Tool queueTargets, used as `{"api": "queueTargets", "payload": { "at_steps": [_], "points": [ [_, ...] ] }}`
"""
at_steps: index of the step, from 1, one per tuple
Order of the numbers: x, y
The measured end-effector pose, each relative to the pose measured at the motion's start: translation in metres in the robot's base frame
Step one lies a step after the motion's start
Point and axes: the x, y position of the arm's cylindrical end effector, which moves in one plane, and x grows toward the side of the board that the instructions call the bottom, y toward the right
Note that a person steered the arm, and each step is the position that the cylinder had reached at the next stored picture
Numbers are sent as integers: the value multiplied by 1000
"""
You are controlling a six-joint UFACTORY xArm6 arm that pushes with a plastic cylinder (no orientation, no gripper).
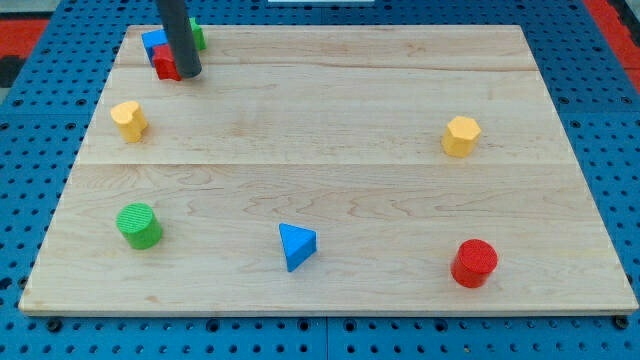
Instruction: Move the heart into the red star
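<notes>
A yellow heart [128, 120] lies near the board's left edge. A red block [164, 65], likely the star, sits in the top left corner, partly hidden by my rod. It is bunched with a blue block [153, 42] and a green block [198, 36], whose shapes I cannot make out. My tip [189, 73] rests against the red block's right side. The heart is below and to the left of the red block, apart from it and from my tip.
A yellow hexagon [461, 135] sits at the right. A green cylinder [139, 224] is at the lower left, a blue triangle [296, 245] at the bottom middle, a red cylinder [474, 262] at the lower right. The wooden board [330, 100] lies on a blue perforated table.
</notes>
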Motion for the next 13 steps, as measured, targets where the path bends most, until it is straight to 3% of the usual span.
{"api": "queueTargets", "payload": {
  "at_steps": [2,3,4,6,7,8,9,11,13],
  "points": [
    [101,42],
    [145,-31],
    [129,-85],
    [41,-18],
    [26,-20],
    [69,-26],
    [43,-73],
    [6,-59],
    [70,40]
  ]
}}
